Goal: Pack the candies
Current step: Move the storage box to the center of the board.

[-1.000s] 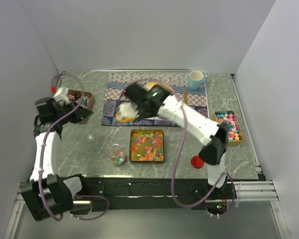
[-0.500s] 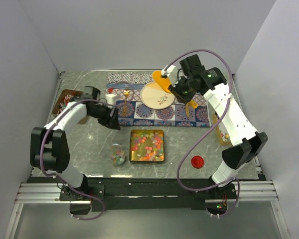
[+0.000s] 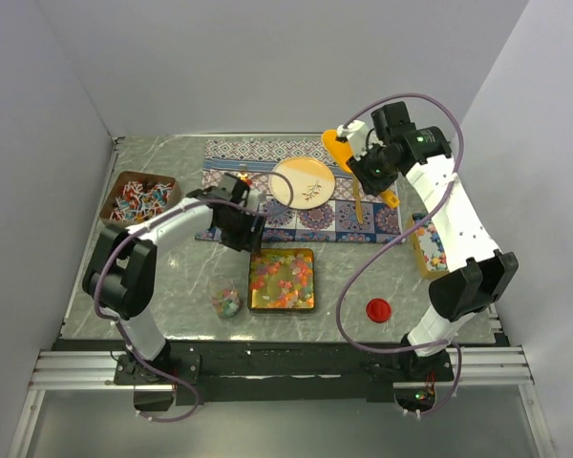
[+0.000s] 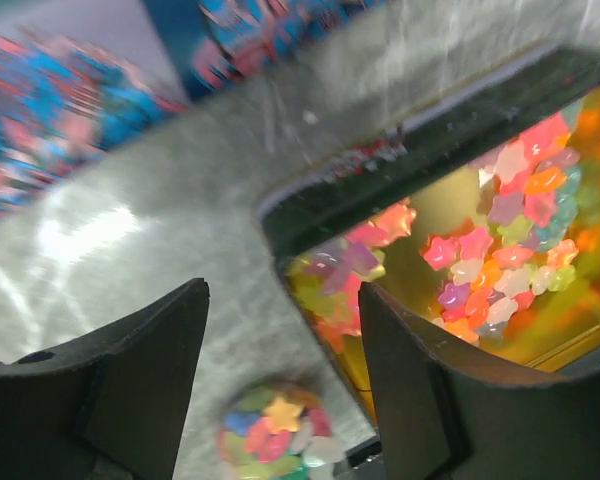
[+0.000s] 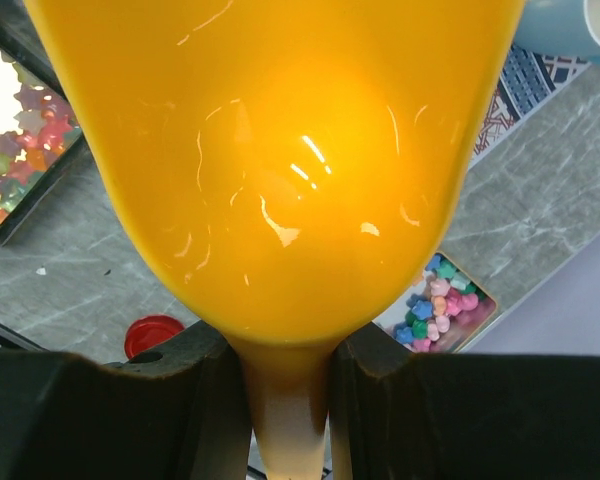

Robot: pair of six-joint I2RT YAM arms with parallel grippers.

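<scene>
The candies are small star-shaped sweets in mixed colours. Many lie in a gold square tin (image 3: pixel 282 280) (image 4: pixel 460 250); some fill a small glass jar (image 3: pixel 226 297) (image 4: pixel 275 435). My left gripper (image 3: pixel 241 227) (image 4: pixel 280 295) hangs open and holds nothing, above the tin's back left corner, with the jar below, between its fingers. My right gripper (image 3: pixel 361 162) (image 5: pixel 285 400) is shut on the neck of an orange scoop (image 3: pixel 339 150) (image 5: pixel 280 150), held high over the patterned mat's back right part. The scoop holds no candies.
A red lid (image 3: pixel 377 309) (image 5: pixel 152 335) lies right of the tin. A box of wrapped sweets (image 3: pixel 137 196) stands at the left. Another candy box (image 3: pixel 428 250) (image 5: pixel 442 305) sits at the right, partly under my right arm. A plate (image 3: pixel 303 181) rests on the mat (image 3: pixel 267 153).
My left arm swung right from the left box to the tin, and its gripper opened. My right arm carried the scoop from the mat's middle up to the back right.
</scene>
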